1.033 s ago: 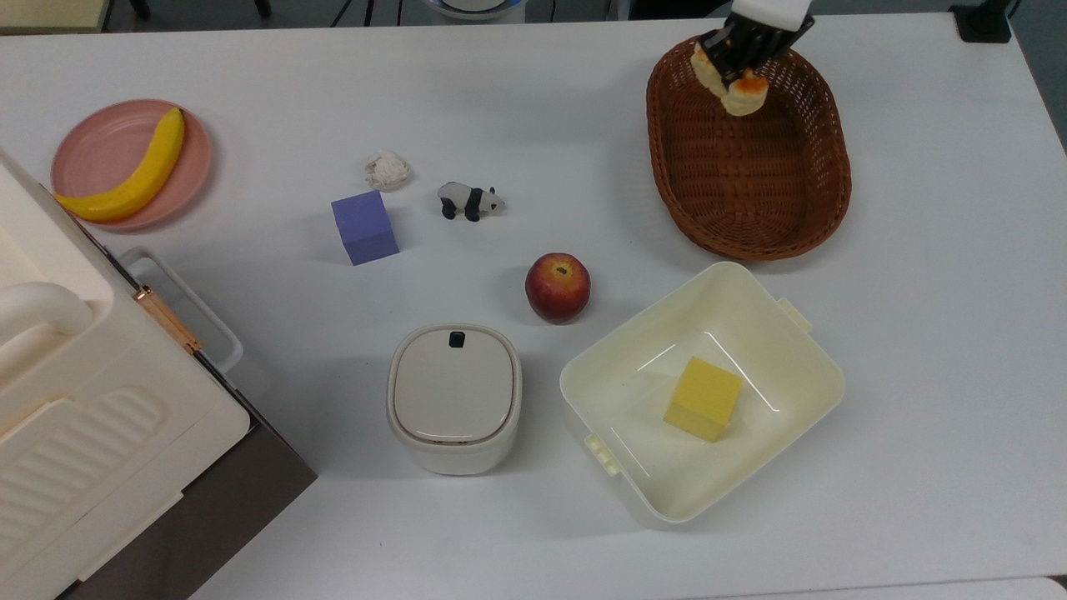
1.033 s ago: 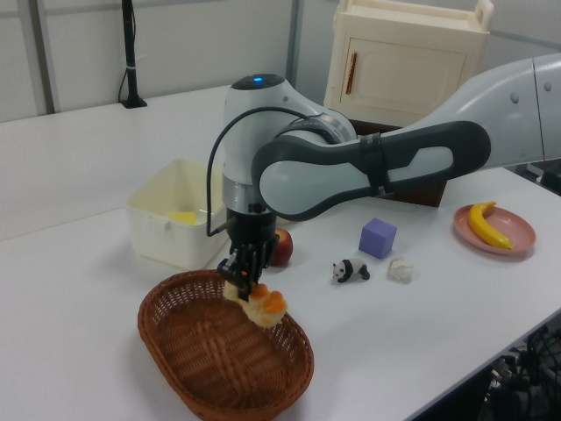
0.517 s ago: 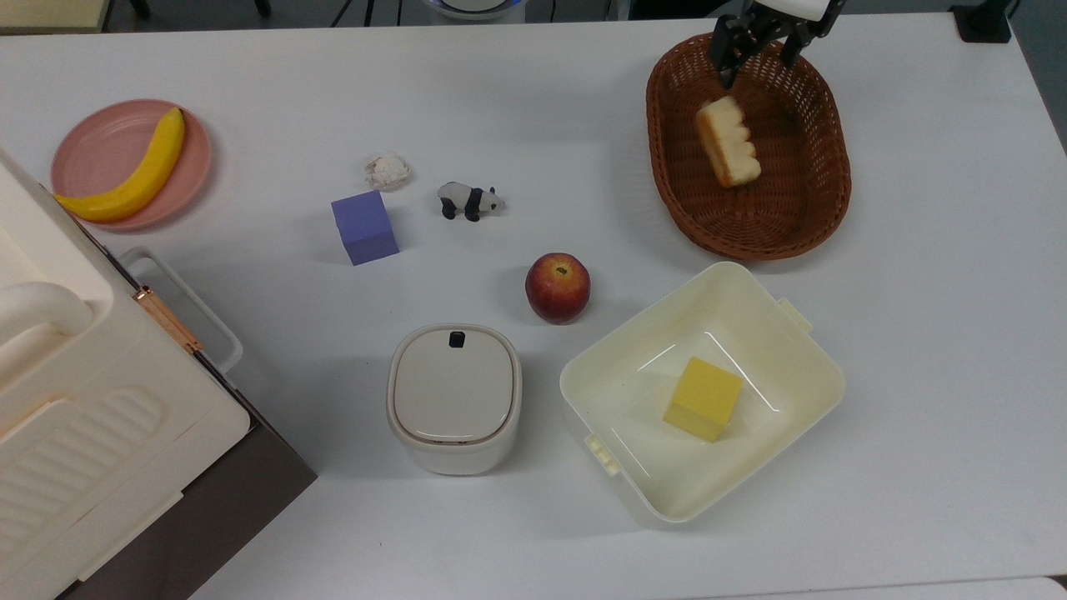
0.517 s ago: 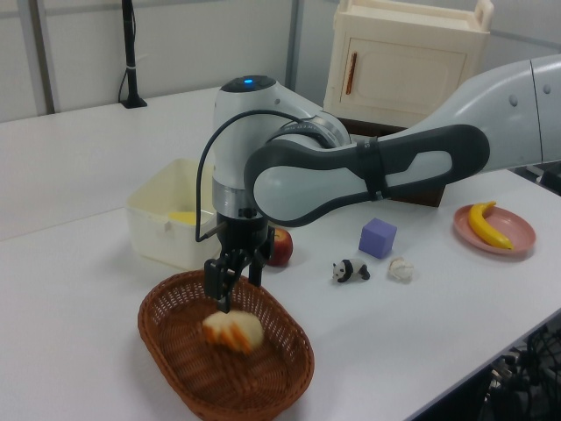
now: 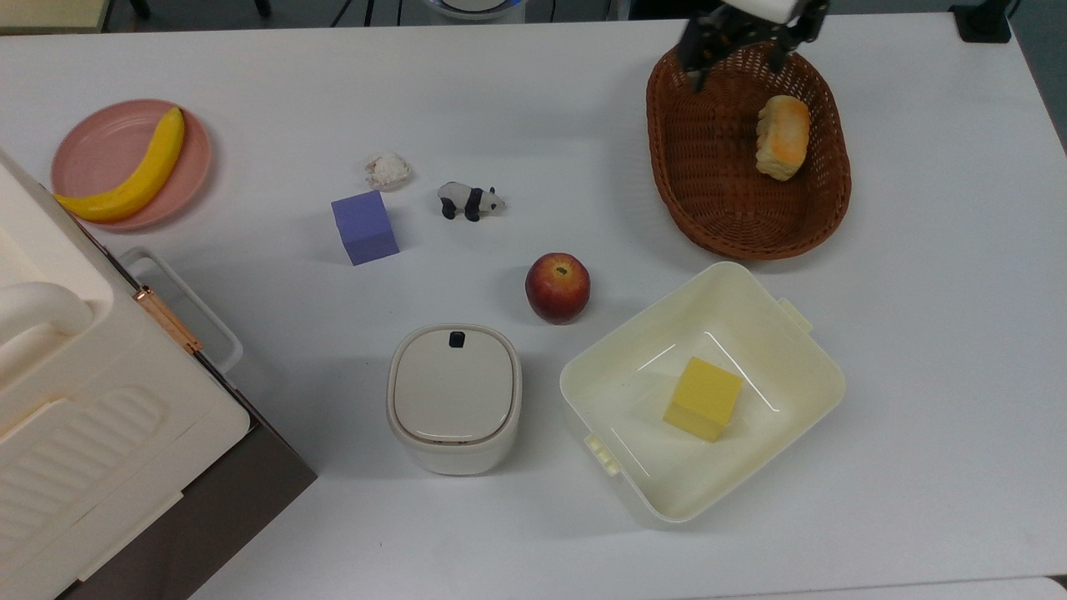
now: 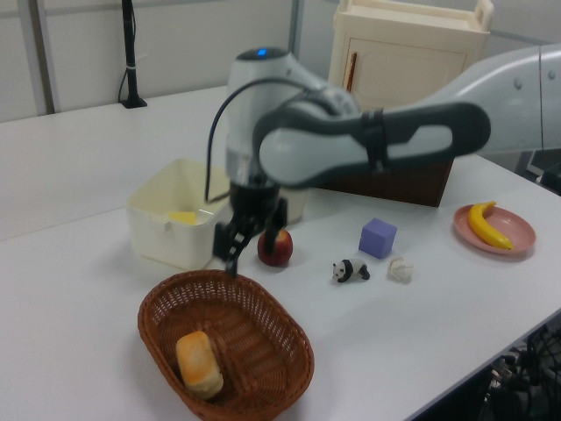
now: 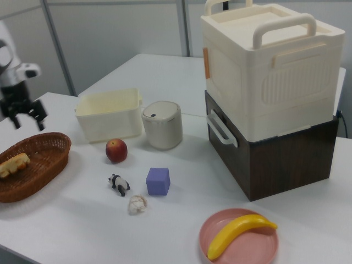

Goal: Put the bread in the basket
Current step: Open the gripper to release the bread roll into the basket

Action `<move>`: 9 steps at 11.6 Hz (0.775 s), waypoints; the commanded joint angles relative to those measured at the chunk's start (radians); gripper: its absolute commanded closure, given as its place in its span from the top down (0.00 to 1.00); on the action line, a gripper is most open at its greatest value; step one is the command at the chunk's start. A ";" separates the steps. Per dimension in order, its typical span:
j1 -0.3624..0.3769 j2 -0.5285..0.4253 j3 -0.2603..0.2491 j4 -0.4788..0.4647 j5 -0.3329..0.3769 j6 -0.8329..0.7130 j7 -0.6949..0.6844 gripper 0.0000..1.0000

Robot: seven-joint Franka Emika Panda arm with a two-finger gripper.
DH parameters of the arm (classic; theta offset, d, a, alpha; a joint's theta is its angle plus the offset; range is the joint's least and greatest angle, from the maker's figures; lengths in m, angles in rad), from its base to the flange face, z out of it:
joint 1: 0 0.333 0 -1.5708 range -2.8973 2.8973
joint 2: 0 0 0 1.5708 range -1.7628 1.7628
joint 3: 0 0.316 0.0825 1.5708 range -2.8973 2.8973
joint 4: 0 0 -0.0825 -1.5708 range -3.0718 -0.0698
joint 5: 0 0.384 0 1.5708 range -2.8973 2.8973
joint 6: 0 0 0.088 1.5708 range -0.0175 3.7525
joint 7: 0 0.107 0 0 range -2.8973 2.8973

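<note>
Top view, upper right of frame: I see the bread lying inside the basket, near its right wall. My end effector hangs released above the rim; I judge a careless retreat could clip the wicker and drag it

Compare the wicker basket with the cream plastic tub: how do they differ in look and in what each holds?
The basket is brown, woven and oval; the tub is smooth, cream and squarish. The basket holds the bread, lying against one side wall; the tub holds a yellow cube near its middle. Both are open-topped, stand on the white table, and hold one item each.
</note>
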State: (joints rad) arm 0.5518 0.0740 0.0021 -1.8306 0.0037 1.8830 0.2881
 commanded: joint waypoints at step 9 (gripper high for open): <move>-0.550 -0.076 0.039 0.192 -0.094 -0.216 -0.130 1.00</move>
State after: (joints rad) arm 0.0406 0.0199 0.0160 -1.6314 -0.0830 1.6868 0.2026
